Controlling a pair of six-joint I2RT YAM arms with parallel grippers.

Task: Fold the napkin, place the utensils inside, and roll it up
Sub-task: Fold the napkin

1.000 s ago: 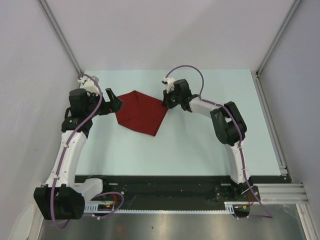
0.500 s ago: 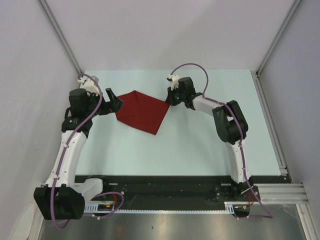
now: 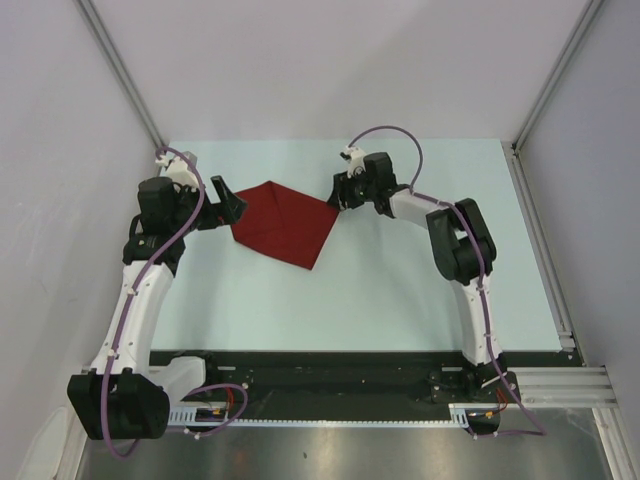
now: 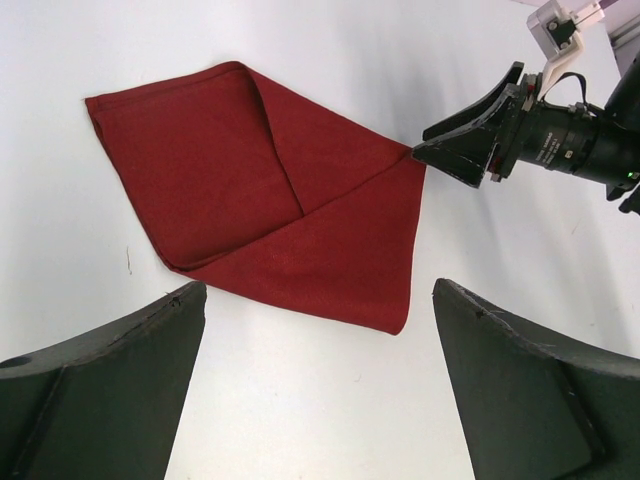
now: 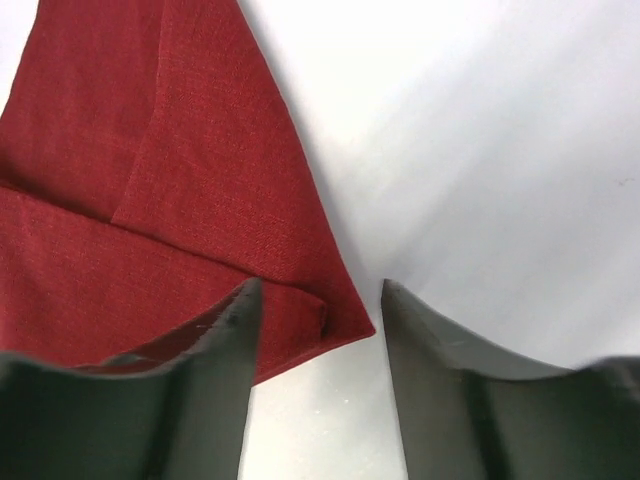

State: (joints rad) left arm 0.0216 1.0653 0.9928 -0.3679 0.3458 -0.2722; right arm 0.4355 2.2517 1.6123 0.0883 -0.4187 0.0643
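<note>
At the far left of the desk (image 3: 400, 290), the dark red napkin (image 3: 283, 224) lies folded flat. The right claw (image 5: 318, 288), jaws parted, frames its corner without pinching, and the left claw (image 4: 318, 290) gapes wide beside it. Folding seems underway; the next move needs a clean corner pinch.

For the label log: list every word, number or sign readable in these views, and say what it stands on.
No text can be read in any view.
The napkin is plain, with no print.
The camera lens on the right wrist bears tiny pale marks, too small to read.
</note>
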